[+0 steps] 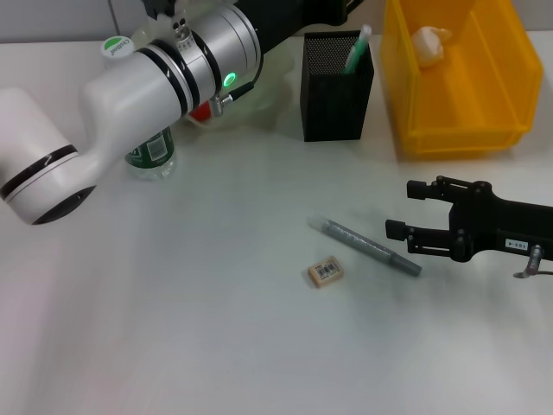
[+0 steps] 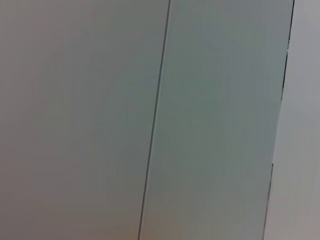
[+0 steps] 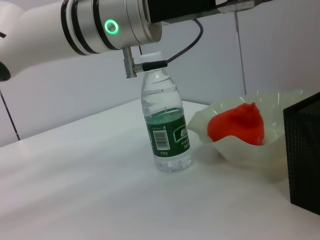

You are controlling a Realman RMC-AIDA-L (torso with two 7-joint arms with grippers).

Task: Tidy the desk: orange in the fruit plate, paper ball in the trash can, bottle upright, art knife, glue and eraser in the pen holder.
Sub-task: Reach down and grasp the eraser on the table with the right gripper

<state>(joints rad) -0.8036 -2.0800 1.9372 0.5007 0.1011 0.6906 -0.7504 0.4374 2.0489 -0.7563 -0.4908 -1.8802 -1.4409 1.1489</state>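
The art knife (image 1: 367, 246), a grey pen-shaped tool, lay slantwise on the white bench (image 1: 216, 328), its darker end just beside the right gripper (image 1: 404, 210), which lay low over the bench with its black fingers (image 1: 399, 229) spread apart and holding nothing. Close by the knife, toward the robot, lay the small tan eraser (image 1: 326, 272), apart from both the knife and the gripper. Farther back stood the black mesh pen holder (image 1: 337, 86), with a green-tipped glue stick (image 1: 358, 50) leaning inside it. To the holder's right sat the yellow trash can (image 1: 462, 78), an open bin with a crumpled paper ball (image 1: 429, 43) lying in it. On the holder's other side, the pale wavy-rimmed fruit plate (image 3: 250, 145) held a reddish-orange fruit, the orange (image 3: 237, 124), seen clearly in the right wrist view. The bottle (image 3: 165, 125), clear with a green label and white cap, stood upright on the bench near the plate. The left arm (image 1: 130, 95) reached across above the bottle toward the back of the bench, a green ring light glowing on its wrist; its gripper was out of view, and whether its fingers were wide or closed could not be told. The left wrist view showed only a plain panelled wall (image 2: 100, 120).
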